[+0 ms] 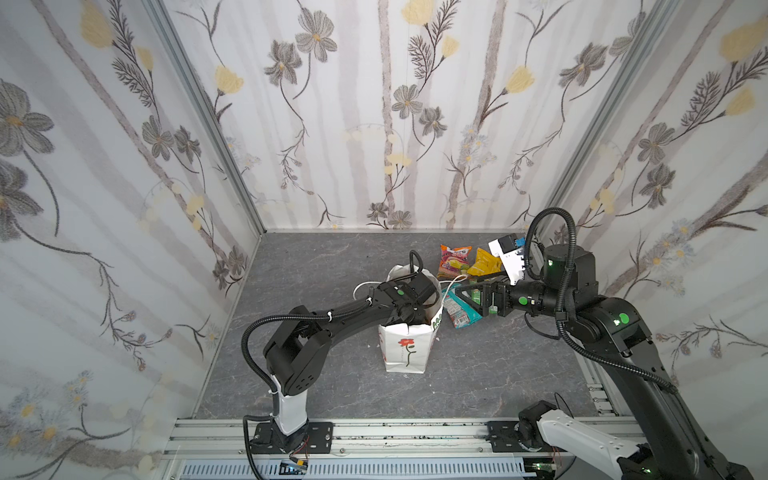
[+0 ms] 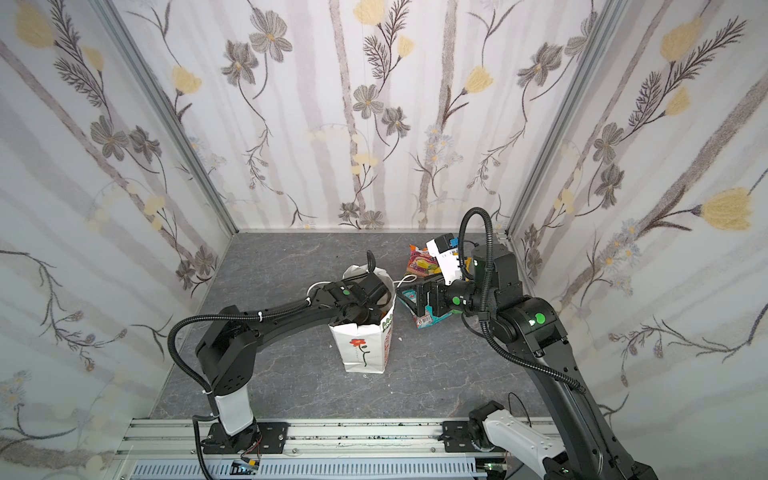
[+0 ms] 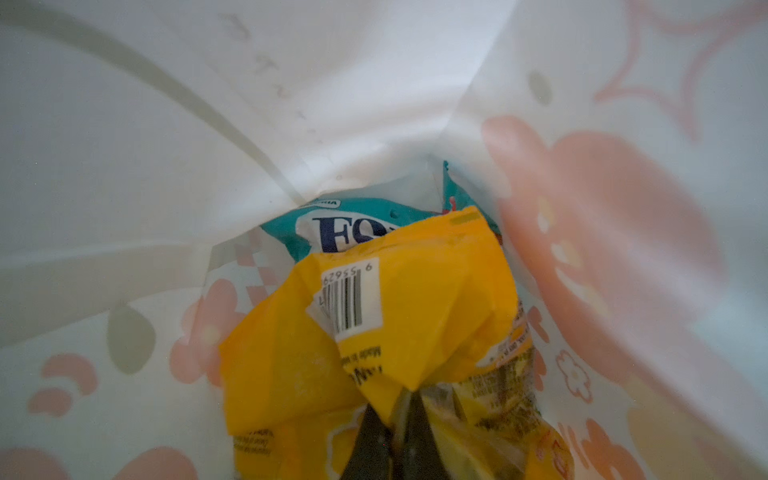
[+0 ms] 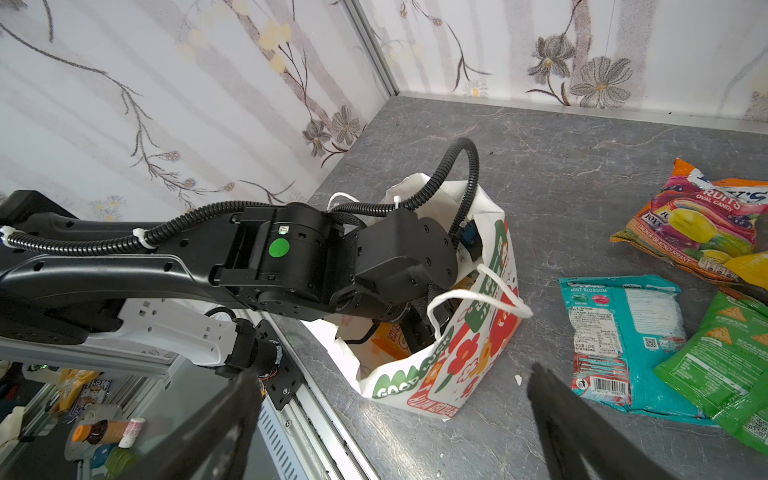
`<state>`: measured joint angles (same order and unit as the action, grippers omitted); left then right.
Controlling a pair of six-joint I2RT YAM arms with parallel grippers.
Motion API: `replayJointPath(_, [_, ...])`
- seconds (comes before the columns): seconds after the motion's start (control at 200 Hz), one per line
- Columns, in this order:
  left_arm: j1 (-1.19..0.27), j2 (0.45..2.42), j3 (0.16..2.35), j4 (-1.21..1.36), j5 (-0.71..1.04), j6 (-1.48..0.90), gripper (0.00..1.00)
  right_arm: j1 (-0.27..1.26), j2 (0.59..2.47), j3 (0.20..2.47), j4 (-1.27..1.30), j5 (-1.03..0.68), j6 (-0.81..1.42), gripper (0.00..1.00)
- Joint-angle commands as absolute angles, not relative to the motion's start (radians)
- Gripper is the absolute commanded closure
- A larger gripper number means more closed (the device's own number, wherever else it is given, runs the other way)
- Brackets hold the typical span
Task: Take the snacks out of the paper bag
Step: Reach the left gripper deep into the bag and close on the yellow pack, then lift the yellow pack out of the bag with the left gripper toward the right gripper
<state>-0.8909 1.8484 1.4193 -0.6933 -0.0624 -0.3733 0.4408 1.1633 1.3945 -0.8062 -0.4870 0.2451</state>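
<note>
Our left gripper (image 3: 401,401) has its jaws pressed together on a crumpled fold of the orange-yellow packet (image 3: 415,316), deep inside the paper bag (image 1: 405,353); deeper in the bag, partly under that packet, we see a light teal packet (image 3: 332,222). Our right gripper (image 4: 393,370) has its jaws spread wide and holds nothing; it hangs just beside the bag, over the teal packet (image 4: 623,332). The bag stands upright on the grey table (image 1: 332,270), one white cord handle (image 4: 478,299) flopped over its rim. To the bag's right four snacks lie out on the table; the green packet (image 4: 723,353) overlaps the teal one's edge; the orange-pink packet (image 4: 698,224) and the yellow packet (image 1: 484,262) lie farther back, touching each other.
</note>
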Motion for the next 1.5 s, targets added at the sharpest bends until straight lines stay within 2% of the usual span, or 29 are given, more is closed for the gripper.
replayJointPath(0.0, [-0.891, 1.826, 1.433, -0.728, -0.049, -0.383, 1.0, 0.442, 1.164, 1.393, -0.79, -0.483, 0.241, 0.01])
replayJointPath(0.824, [-0.89, 1.6, 1.57, -0.786, -0.075, -0.387, 1.0, 0.442, 1.162, 1.396, -0.784, -0.484, 0.247, 0.01])
replayJointPath(1.104, [-0.891, 1.569, 1.547, -0.766, -0.046, -0.397, 1.0, 0.442, 1.163, 1.393, -0.781, -0.485, 0.25, 0.01])
replayJointPath(1.494, [-0.892, 1.445, 1.576, -0.765, -0.09, -0.349, 1.0, 0.437, 1.129, 1.385, -0.7, -0.378, 0.329, 0.01])
